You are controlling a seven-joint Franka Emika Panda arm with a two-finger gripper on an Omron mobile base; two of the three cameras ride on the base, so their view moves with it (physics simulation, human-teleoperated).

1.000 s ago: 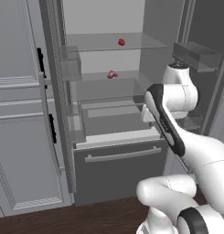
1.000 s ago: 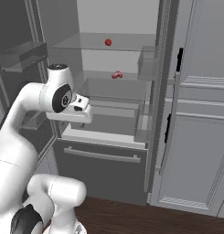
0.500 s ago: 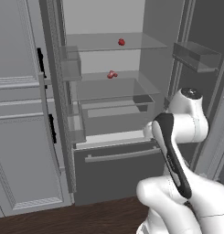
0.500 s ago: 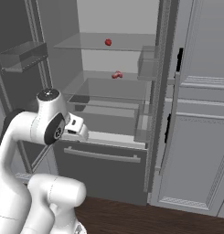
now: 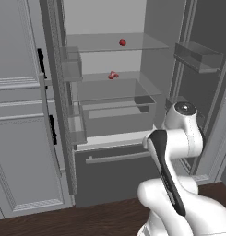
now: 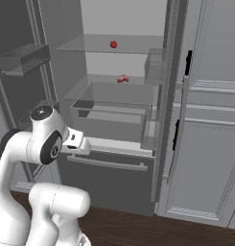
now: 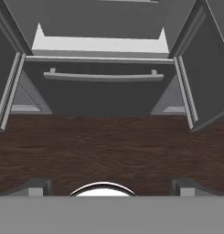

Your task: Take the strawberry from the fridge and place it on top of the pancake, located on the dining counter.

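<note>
The fridge (image 5: 115, 175) stands open in front of me, both doors swung wide. The strawberry (image 5: 122, 42), a tiny bright-red berry, sits on the upper clear shelf, and the right base view shows the strawberry (image 6: 113, 44) too. My gripper (image 7: 111, 186) is open and empty, its fingertips (image 7: 39, 185) set wide apart. It hangs low before the fridge's bottom drawer (image 7: 104, 96) and points down at the floor, far below the berry. My hand (image 6: 76, 142) is at drawer-top height. The pancake and the dining counter are out of view.
A duller red lumpy item (image 5: 113, 75) lies on the middle shelf above a clear crisper bin (image 5: 116, 110). Open fridge doors with bins (image 5: 197, 55) flank the arm. Panelled grey cabinets (image 5: 17, 138) stand left. Dark wood floor (image 7: 109, 146) lies below.
The arm has folded down and back: its upper joint dropped from shelf height to about the drawer's top. The red items on the shelves have not moved.
</note>
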